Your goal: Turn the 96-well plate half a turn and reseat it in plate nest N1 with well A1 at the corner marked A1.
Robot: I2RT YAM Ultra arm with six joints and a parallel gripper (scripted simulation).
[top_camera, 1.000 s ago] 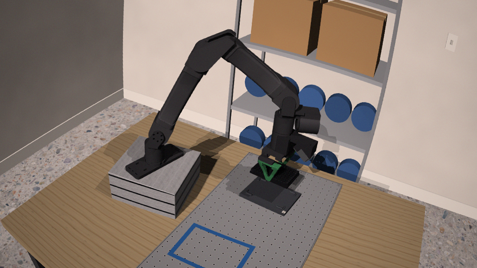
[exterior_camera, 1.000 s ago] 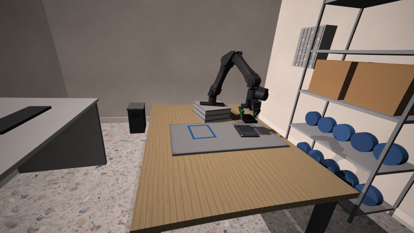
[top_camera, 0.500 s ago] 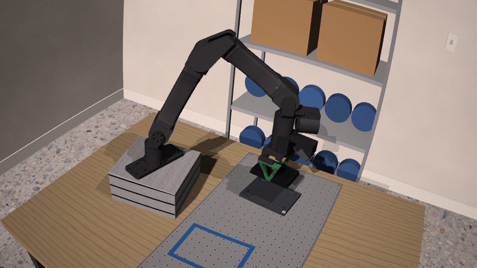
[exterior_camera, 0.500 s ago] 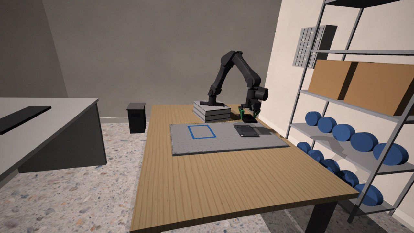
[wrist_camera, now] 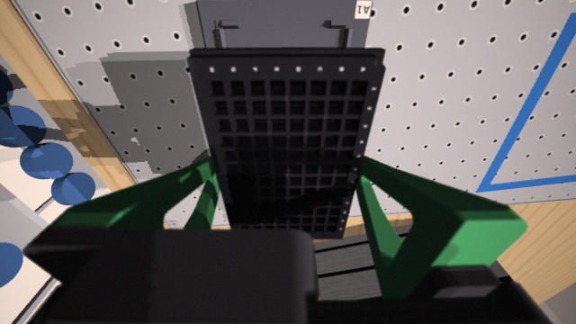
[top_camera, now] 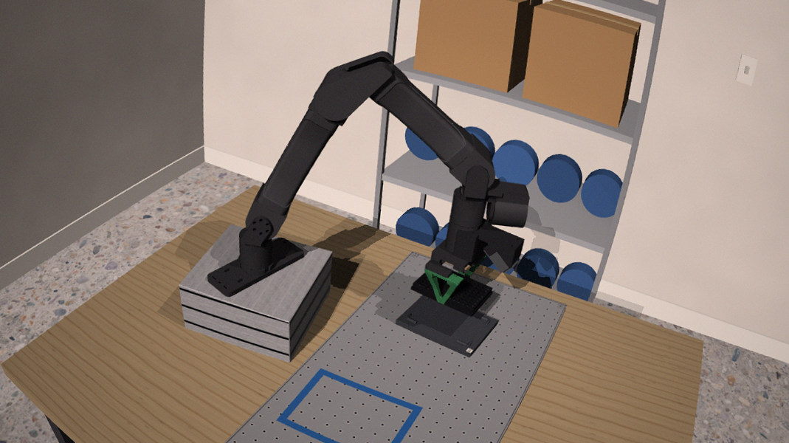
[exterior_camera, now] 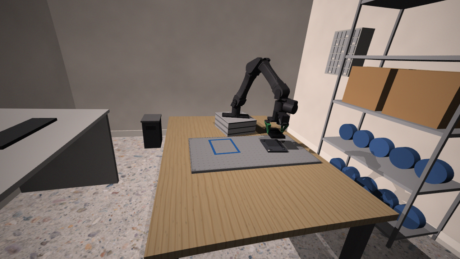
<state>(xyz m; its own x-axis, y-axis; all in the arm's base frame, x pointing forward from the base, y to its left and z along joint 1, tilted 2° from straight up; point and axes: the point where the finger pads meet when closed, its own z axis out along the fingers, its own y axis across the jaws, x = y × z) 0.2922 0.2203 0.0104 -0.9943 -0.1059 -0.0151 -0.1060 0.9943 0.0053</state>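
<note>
The black 96-well plate (wrist_camera: 288, 135) hangs in the air between my green fingers. My gripper (wrist_camera: 287, 162) is shut on its two long sides. In the top view the plate (top_camera: 459, 292) is above the far end of the dark plate nest N1 (top_camera: 447, 324), clear of it; the gripper (top_camera: 449, 283) points down. The nest (wrist_camera: 283, 24) is empty, with its white A1 label (wrist_camera: 364, 9) at one corner. In the exterior view the plate (exterior_camera: 276, 132) is held above the nest (exterior_camera: 273, 145). The blue taped outline B1 (top_camera: 350, 417) is empty.
The grey perforated deck (top_camera: 407, 368) carries the nest and B1. The arm's base stands on a stack of grey slabs (top_camera: 256, 297) to the left. A metal shelf with blue cylinders (top_camera: 555, 178) and cardboard boxes (top_camera: 524, 41) stands close behind the table.
</note>
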